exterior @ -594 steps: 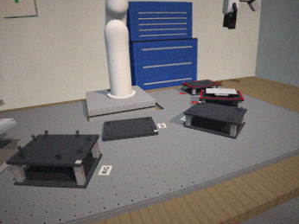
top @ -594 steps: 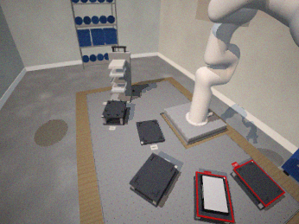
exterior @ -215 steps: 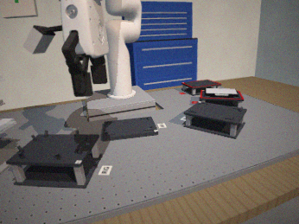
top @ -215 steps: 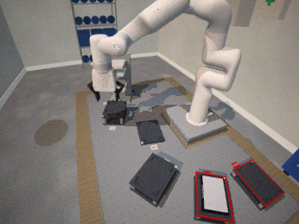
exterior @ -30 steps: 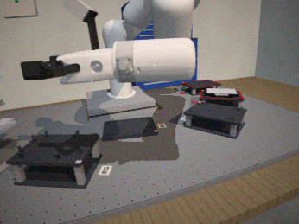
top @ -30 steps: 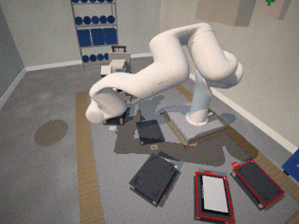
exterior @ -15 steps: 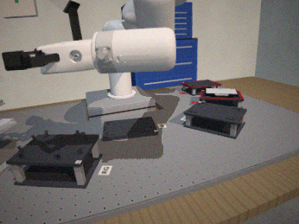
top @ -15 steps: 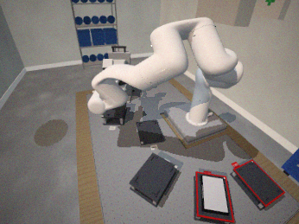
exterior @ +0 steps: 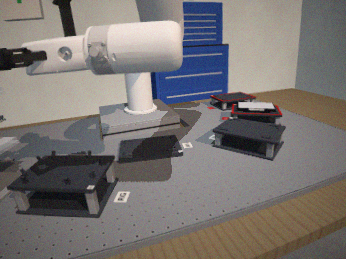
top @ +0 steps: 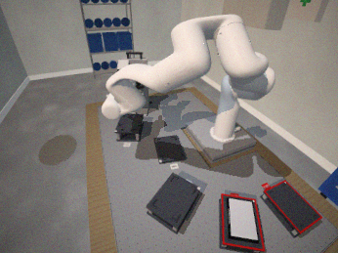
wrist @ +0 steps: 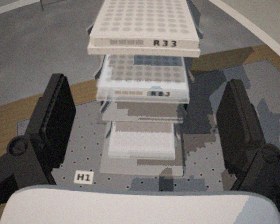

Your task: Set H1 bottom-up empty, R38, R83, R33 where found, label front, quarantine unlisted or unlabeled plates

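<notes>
In the wrist view the plate hotel H1 stands straight ahead, with its deck label (wrist: 83,176) at the lower left. The top plate (wrist: 144,25) is white and shows the label R33 (wrist: 164,43) at its front. The plate below it (wrist: 145,75) has a front label too small to read. Under that is a shaded level I cannot make out. Lowest is a white plate (wrist: 141,142) with a blank front end. My gripper (wrist: 146,93) is open and empty, a short way in front of the hotel, fingers either side of it. It also shows in the exterior view (exterior: 15,58).
The raised RG nest (exterior: 62,181) lies under my arm. Beside it are a flat black nest (top: 169,148) and a raised black nest (top: 175,201). One red-framed quarantine nest (top: 242,219) holds a white plate; the other (top: 292,206) is empty. My arm base (top: 226,133) stands at the back.
</notes>
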`<control>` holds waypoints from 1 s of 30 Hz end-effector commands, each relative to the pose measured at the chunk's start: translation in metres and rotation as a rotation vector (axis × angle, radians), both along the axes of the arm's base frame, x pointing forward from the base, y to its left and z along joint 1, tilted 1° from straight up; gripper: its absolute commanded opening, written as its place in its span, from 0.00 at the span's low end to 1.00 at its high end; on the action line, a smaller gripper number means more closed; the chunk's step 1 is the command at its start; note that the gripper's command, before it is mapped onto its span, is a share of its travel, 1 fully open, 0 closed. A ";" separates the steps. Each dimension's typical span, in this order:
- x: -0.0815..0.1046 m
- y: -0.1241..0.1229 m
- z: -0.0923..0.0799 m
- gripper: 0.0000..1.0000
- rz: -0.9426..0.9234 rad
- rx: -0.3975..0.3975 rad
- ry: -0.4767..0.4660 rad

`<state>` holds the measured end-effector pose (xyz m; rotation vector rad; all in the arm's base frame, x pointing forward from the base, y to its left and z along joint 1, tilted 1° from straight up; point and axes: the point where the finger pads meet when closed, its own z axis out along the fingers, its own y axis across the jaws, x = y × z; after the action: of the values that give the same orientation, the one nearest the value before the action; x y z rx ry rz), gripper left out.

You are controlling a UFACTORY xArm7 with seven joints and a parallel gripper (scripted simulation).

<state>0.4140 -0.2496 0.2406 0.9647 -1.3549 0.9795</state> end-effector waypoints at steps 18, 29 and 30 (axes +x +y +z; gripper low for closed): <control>-0.013 -0.038 0.024 1.00 0.000 -0.001 -0.003; -0.013 -0.039 0.024 1.00 0.000 -0.001 -0.003; -0.013 -0.039 0.024 1.00 0.000 -0.001 -0.003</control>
<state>0.4006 -0.2876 0.2633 0.9655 -1.3545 0.9803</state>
